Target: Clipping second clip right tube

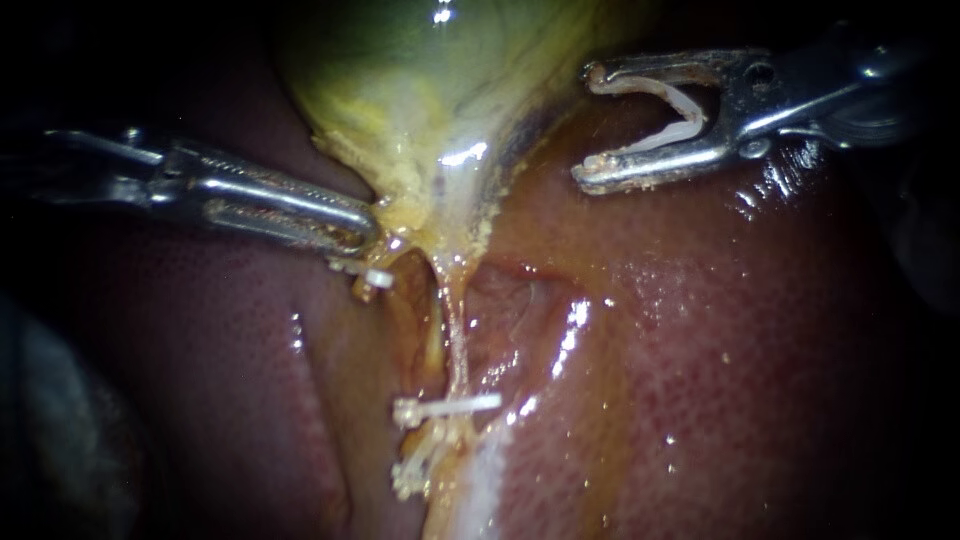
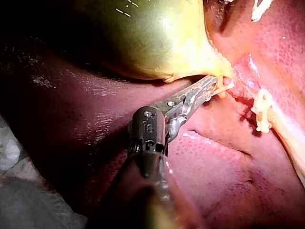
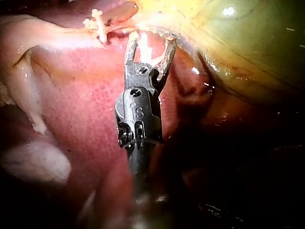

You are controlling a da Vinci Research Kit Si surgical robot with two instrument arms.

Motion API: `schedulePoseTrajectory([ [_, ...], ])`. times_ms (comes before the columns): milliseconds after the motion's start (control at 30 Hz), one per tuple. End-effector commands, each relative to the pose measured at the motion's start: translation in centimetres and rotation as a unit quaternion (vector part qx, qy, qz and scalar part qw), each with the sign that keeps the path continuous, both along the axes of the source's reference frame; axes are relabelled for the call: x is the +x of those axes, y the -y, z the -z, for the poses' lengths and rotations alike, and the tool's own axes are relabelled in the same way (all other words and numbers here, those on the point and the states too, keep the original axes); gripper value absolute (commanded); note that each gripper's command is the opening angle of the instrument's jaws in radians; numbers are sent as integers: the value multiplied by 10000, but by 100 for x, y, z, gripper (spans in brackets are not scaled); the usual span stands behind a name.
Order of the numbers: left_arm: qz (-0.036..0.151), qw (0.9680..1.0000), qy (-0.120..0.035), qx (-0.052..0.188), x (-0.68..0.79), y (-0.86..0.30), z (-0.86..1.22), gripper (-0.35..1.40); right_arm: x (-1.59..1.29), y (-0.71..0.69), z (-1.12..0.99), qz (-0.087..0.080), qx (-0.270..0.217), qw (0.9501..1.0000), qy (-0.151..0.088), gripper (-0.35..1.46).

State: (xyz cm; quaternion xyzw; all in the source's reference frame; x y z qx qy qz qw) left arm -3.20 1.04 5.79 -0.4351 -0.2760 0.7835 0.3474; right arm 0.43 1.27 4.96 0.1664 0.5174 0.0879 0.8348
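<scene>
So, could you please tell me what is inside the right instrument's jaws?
The right instrument holds a white clip between widely spread jaws, nothing else inside. Liver directly beneath is visible.

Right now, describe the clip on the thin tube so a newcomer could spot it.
Start at the gallbladder and follow the thin tube that runs down from its neck over the liver. The clip is the straight white bar lying crosswise on that tube. Unlike the loaded clip in the right instrument, it sits on tissue.
</scene>
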Motion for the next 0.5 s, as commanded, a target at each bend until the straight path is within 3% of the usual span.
schedulePoseTrajectory([
  [33, -4, 10000, 6, 2, 1, 0, 1, -35, 0, 0, 0, 0, 2, 10000, -1, 50],
  [200, -64, 9999, 57, 60, 23, -1, 23, -35, 0, 0, 1, 0, 4, 10000, -1, 50],
  [300, 5, 10000, 19, 51, 36, -6, 42, -35, 0, 0, 2, 0, 4, 10000, -1, 50],
  [500, 98, 9999, -24, 95, 44, -19, 62, -35, 1, 1, 3, 13, 11, 10000, -7, 50],
])
